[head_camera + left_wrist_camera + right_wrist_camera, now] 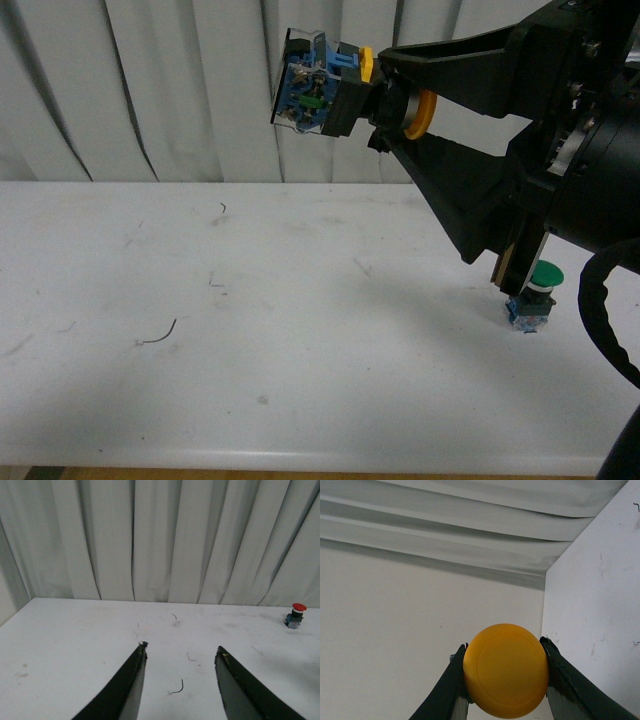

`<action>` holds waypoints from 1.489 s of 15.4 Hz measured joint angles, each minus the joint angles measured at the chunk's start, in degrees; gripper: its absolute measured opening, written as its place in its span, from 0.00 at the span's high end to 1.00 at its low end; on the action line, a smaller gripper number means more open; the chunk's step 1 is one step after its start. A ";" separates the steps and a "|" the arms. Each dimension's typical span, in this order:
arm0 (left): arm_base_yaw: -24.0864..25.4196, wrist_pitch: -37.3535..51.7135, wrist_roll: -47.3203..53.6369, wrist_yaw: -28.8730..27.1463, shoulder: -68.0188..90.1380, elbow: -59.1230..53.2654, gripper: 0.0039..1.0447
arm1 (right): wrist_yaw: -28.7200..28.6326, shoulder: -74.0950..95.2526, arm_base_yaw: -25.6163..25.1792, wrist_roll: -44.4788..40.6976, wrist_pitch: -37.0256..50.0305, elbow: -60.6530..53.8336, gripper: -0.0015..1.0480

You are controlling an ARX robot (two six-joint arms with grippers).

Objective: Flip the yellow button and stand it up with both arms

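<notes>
The yellow button (340, 88) hangs high above the white table (260, 330), lying sideways, its blue-black contact block pointing left and its yellow cap toward the arm. My right gripper (385, 98) is shut on it near the cap. In the right wrist view the round yellow button (506, 670) cap fills the gap of the right gripper (506, 672), both fingers pressed against its sides. My left gripper (181, 652) is open over bare table with nothing between its fingers; it does not show in the front view.
A green-capped button (535, 295) stands upright on the table under the right arm. A red-capped button (295, 615) stands at the table's far edge by the white curtain. A small dark wire scrap (158, 336) lies on the left of the table.
</notes>
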 joint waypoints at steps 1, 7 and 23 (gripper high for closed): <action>1.36 0.20 0.22 1.53 -0.85 -1.05 0.69 | -0.02 -0.04 -0.04 0.00 0.00 0.00 0.65; 10.05 1.22 0.46 10.32 -4.90 -6.32 0.99 | -0.22 -0.39 -0.81 -0.15 0.00 0.04 0.65; 10.05 1.88 0.44 10.34 -8.59 -10.69 0.57 | 1.81 -0.85 -1.36 -6.05 -0.22 0.59 0.65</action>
